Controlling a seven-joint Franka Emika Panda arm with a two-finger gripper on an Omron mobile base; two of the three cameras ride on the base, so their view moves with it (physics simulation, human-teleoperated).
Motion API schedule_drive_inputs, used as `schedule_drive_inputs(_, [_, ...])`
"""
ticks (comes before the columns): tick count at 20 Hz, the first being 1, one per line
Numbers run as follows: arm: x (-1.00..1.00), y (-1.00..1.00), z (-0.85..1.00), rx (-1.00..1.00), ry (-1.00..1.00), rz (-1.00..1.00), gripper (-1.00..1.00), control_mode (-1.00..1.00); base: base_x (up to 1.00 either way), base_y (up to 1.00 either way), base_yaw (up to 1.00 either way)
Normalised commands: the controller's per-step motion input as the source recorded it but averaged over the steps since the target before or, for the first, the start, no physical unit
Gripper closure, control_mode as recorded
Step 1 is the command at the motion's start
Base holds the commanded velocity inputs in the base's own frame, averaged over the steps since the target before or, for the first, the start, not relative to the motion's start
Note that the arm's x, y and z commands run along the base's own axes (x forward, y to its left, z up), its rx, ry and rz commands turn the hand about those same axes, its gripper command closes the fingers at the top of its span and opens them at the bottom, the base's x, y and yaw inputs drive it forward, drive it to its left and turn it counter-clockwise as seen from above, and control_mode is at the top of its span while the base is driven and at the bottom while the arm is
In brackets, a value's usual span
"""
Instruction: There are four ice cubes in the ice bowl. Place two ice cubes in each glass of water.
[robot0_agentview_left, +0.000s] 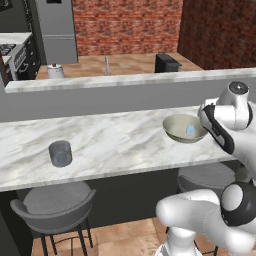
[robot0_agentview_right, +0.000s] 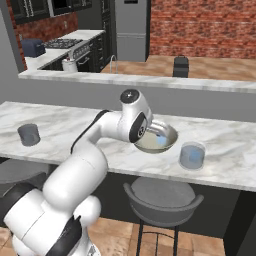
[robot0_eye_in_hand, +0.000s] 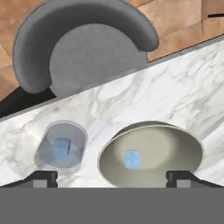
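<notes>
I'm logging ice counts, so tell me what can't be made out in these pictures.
- Far glass, left base view: too small and murky to count any cubes.
- Ice bowl, right base view: the arm covers its left and far side, so its count is uncertain.
- Near glass, hand view: one cube shows; a second beneath cannot be ruled out.
- Fingers, hand view: bases hidden at the bottom edge.

The robot arm (robot0_agentview_right: 85, 170) is big, round and shiny white, like fat tubes joined together. Its joints are dark, almost black, with one at the lower left of the right base view. A round grey cap (robot0_agentview_right: 129, 94) sits on top. Two small dark fingertips (robot0_eye_in_hand: 43, 178) are blocky and square.
</notes>
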Motion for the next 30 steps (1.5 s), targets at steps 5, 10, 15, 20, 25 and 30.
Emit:
schedule_drive_inputs(5, [0.42,0.06,-0.13,0.00,0.12,0.06,-1.00,-1.00,0.00,0.00,0.00])
schedule_drive_inputs(10, [0.35,0.02,-0.25,0.00,0.01,0.00,-1.00,-1.00,0.00,0.00,0.00])
schedule_drive_inputs(15, [0.26,0.01,-0.33,0.00,0.00,0.00,-1.00,-1.00,0.00,0.00,0.00])
schedule_drive_inputs(20, [0.22,0.00,-0.35,0.00,0.00,0.00,-1.00,-1.00,0.00,0.00,0.00])
schedule_drive_inputs(25, [0.34,0.00,-0.21,0.00,0.01,0.00,-1.00,-1.00,0.00,0.00,0.00])
schedule_drive_inputs(30, [0.39,0.00,-0.15,0.00,0.07,0.00,-1.00,-1.00,0.00,0.00,0.00])
